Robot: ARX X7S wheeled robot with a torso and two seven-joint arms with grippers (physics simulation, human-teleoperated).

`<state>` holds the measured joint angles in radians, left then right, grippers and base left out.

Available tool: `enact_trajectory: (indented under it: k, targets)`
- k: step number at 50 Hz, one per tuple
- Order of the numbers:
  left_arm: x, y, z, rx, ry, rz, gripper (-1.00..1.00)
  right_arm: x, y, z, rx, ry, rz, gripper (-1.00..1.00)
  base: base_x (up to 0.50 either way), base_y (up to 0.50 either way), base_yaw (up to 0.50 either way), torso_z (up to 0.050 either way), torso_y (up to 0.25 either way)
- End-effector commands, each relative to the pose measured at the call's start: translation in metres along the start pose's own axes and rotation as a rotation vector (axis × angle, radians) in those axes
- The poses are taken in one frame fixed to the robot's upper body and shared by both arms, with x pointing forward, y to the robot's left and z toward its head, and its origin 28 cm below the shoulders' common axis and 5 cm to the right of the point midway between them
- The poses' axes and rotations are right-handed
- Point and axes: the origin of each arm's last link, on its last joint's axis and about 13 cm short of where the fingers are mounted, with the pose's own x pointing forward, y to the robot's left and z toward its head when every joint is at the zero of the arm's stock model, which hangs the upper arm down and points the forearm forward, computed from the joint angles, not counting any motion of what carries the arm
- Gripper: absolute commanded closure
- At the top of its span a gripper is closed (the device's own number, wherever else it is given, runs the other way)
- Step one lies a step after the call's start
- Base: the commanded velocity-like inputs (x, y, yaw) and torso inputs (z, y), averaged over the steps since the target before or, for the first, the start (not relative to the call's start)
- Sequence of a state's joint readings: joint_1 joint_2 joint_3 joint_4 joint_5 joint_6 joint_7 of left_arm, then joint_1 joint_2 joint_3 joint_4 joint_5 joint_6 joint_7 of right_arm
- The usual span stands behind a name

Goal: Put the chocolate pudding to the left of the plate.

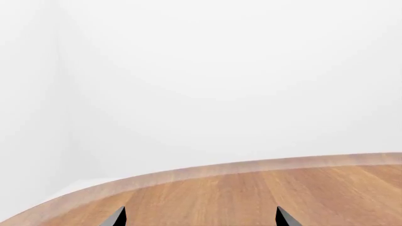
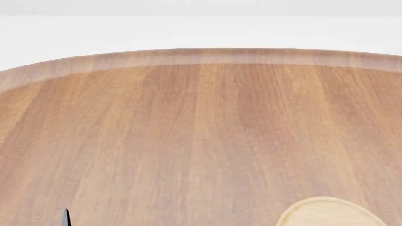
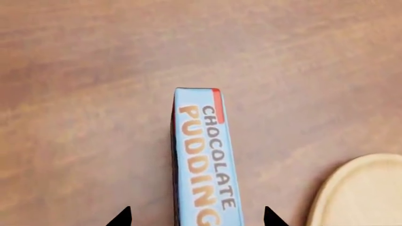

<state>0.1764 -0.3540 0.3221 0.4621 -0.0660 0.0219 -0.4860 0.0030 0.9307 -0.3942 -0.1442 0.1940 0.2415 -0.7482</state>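
Observation:
The chocolate pudding (image 3: 204, 155) shows in the right wrist view as a narrow carton with a light blue lettered top and a red edge, standing on the wood. My right gripper (image 3: 196, 217) is open around it, with a gap between each fingertip and the carton's sides. The plate (image 3: 364, 193), pale wood with a low rim, lies a short way off to one side of the carton, apart from it. In the head view the plate (image 2: 330, 213) sits at the near right; the pudding is out of that view. My left gripper (image 1: 201, 217) is open over bare wood, holding nothing.
The round wooden table (image 2: 201, 122) has a pale curved far edge (image 2: 201, 56), with white floor and wall beyond. In the left wrist view the table edge (image 1: 188, 173) curves far ahead. One dark fingertip (image 2: 67, 218) pokes into the head view at the near left.

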Motion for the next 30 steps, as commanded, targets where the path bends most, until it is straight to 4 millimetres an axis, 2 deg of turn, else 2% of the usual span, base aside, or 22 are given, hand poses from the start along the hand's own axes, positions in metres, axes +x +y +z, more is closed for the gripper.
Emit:
enact_trajectory:
  k: [1, 30]
  targets:
    - [0.000, 0.000, -0.001, 0.001, 0.001, -0.001, -1.00, 0.006, -0.002, -0.009, 0.026, -0.004, -0.002, -1.00, 0.00, 0.00, 0.00, 0.000, 0.000]
    - [-0.001, -0.002, -0.002, 0.006, 0.003, -0.008, -1.00, 0.010, -0.001, -0.026, 0.084, 0.002, -0.014, -1.00, 0.00, 0.00, 0.00, 0.000, 0.000]
